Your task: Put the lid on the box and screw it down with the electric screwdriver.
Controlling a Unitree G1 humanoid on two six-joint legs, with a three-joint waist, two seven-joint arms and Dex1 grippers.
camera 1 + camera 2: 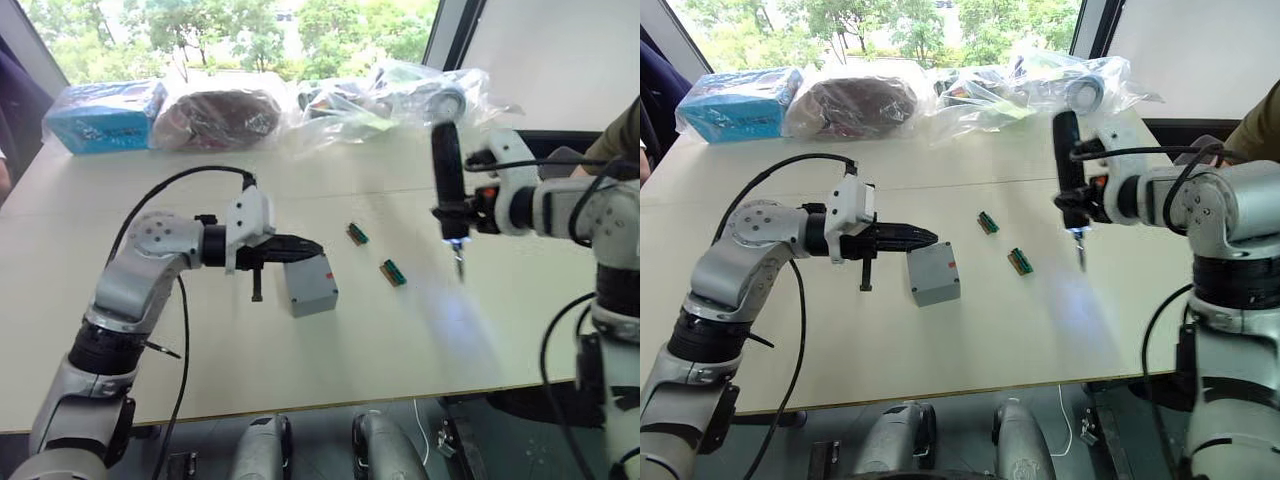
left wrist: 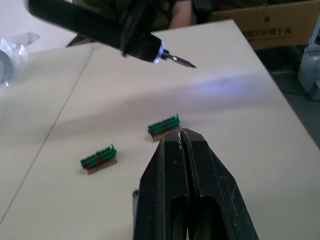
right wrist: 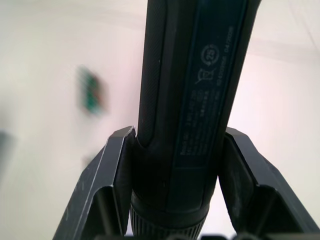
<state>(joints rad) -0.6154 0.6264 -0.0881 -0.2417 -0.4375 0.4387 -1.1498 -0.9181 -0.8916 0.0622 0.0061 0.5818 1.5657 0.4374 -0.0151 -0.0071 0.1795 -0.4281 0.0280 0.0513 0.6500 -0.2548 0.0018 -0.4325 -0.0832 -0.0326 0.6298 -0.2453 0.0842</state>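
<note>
Pale counter (image 1: 300, 360), box (image 1: 310, 285) centre frame, left pincer (image 1: 300, 247) clenched empty, tips over box top, right pincer (image 1: 462, 215) grasping screwdriver (image 1: 447, 175) upright at centre right, two connectors (image 1: 393, 272) between.

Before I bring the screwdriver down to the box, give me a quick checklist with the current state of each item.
1. Screwdriver gripped by the right gripper: ok, fingers clamp its barrel.
2. Bit pointing down with the light on: ok, a glow falls on the table.
3. Lid seated on the box: cannot tell; the top looks closed and flat, but no seam can be made out.
4. Left gripper steadying the box: not ok, its fingers are shut and reach over the box's top without gripping it.
5. Bit over a corner screw hole: not ok, it hangs well to the right of the box, past the two green connectors.
</note>
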